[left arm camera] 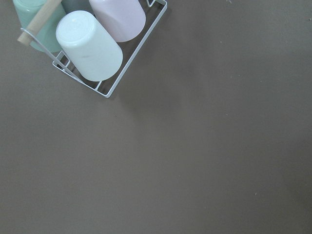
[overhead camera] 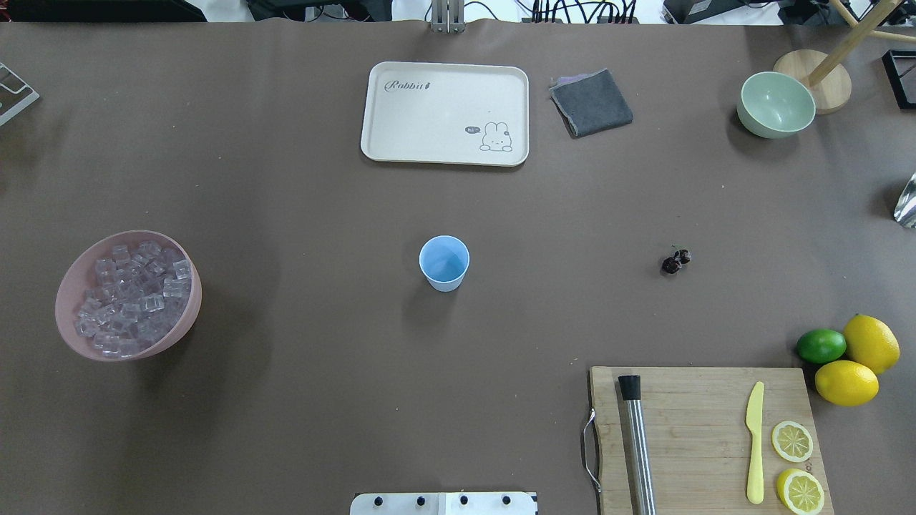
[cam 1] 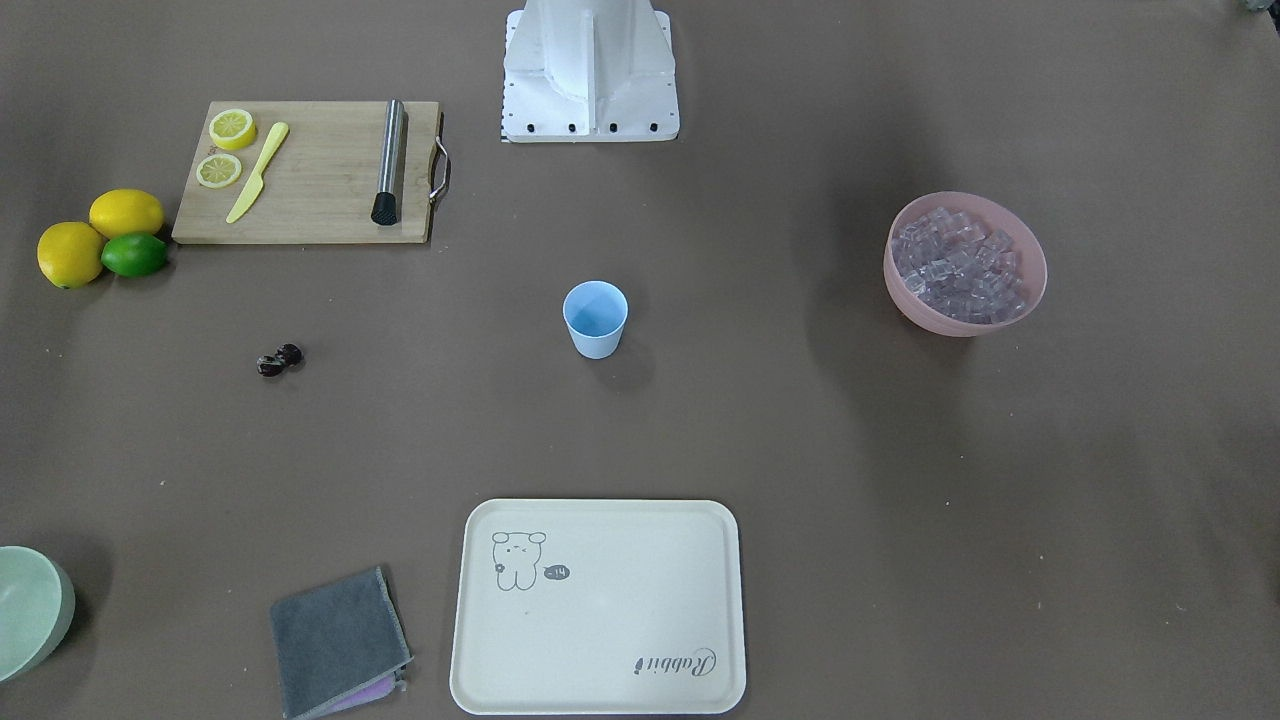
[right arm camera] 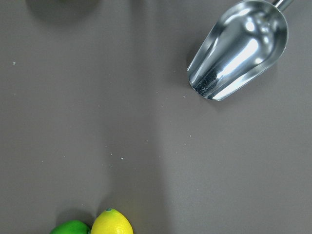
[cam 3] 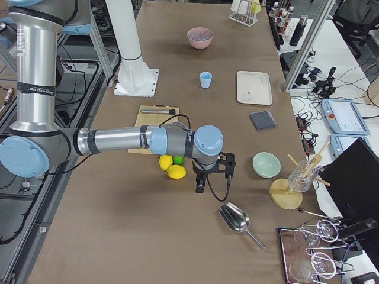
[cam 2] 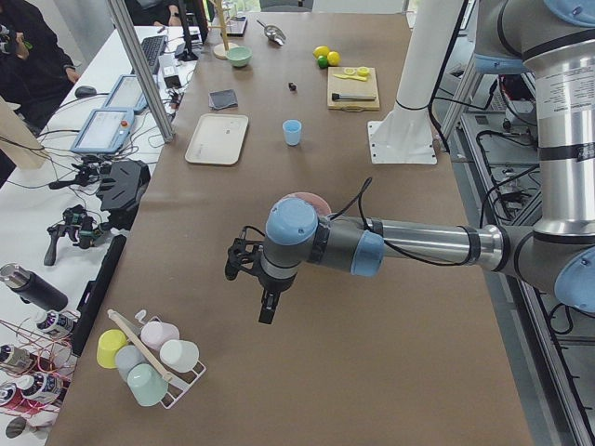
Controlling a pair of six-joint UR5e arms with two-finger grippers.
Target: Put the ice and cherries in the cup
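Observation:
The light blue cup [overhead camera: 444, 263] stands upright and empty at the table's middle, also in the front view [cam 1: 595, 318]. The ice [overhead camera: 132, 297] fills a pink bowl [overhead camera: 68, 279] on the left side. The cherries [overhead camera: 675, 261] lie on the table right of the cup, but left of it in the front view [cam 1: 279, 360]. My left gripper [cam 2: 267, 311] hangs over bare table near the left end, far from the bowl. My right gripper [cam 3: 199, 186] hangs near the lemons at the right end. I cannot tell whether either is open or shut.
A wooden cutting board [overhead camera: 705, 436] holds a muddler [overhead camera: 637, 447], a yellow knife and lemon slices. Two lemons and a lime [overhead camera: 821, 345] lie beside it. A cream tray [overhead camera: 445, 113], grey cloth [overhead camera: 592, 102] and green bowl [overhead camera: 776, 104] sit at the far edge. A metal scoop [right arm camera: 239, 51] and a cup rack [left arm camera: 97, 46] are at the table's ends.

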